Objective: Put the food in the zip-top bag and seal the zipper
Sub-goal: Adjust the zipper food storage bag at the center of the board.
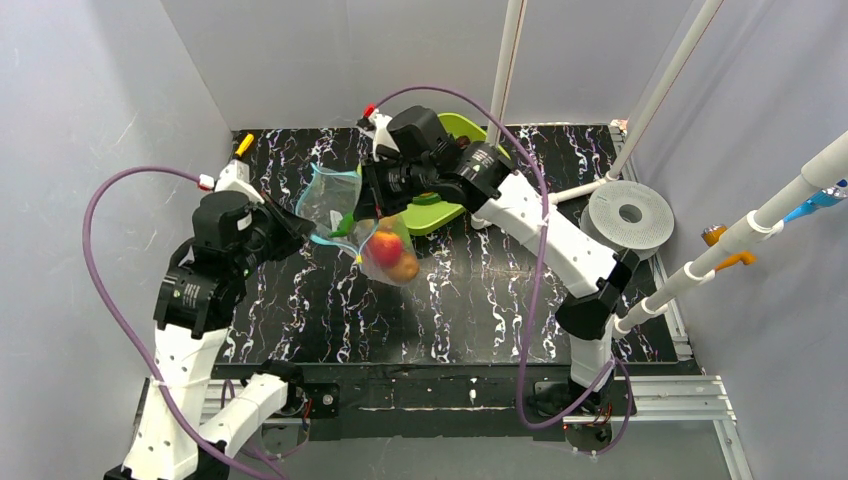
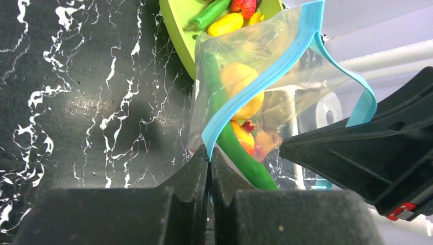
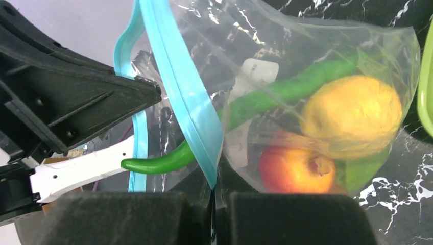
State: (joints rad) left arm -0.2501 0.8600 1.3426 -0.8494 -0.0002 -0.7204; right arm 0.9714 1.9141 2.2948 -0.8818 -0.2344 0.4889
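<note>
Zipper (image 3: 178, 87) corners — hidden (between pressed fingers (image 3: 127, 219))

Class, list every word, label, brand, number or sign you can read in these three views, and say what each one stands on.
No readable text in any view.
White label on the zip-top bag: seen through crinkled plastic, no legible print.
Arms, tray and table: no words or numbers can be made out.

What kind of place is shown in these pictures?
Probably a robot test booth: plain grey walls close in a black table, a left arm and a right arm are bolted at its near edge, handling toy food.
</note>
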